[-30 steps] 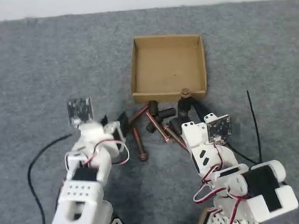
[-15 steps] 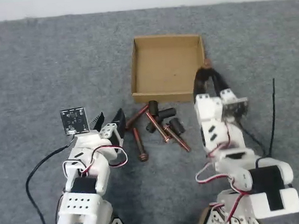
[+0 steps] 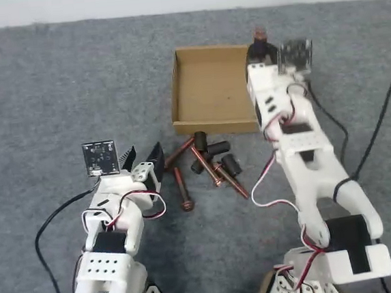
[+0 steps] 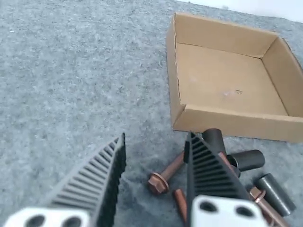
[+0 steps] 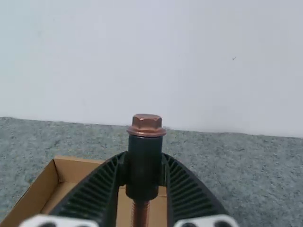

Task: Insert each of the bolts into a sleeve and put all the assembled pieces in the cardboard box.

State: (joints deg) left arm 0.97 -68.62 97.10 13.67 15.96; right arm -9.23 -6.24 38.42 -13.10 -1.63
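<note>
My right gripper is shut on an assembled piece, a copper bolt standing upright in a black sleeve. In the high view the right gripper holds it over the far right corner of the cardboard box. The box has nothing in it. Several copper bolts and black sleeves lie in a loose pile on the grey carpet just in front of the box. My left gripper stands open just left of the pile, its fingers spread, with a bolt on the carpet beyond them.
Grey carpet covers the table, with free room left of the box and at the far left. A pale wall rises behind the box. Black cables trail beside each arm base.
My right arm has lifted the bolt-and-sleeve piece from beside the pile and carried it forward over the box's far right corner. The left arm kept nearly still.
</note>
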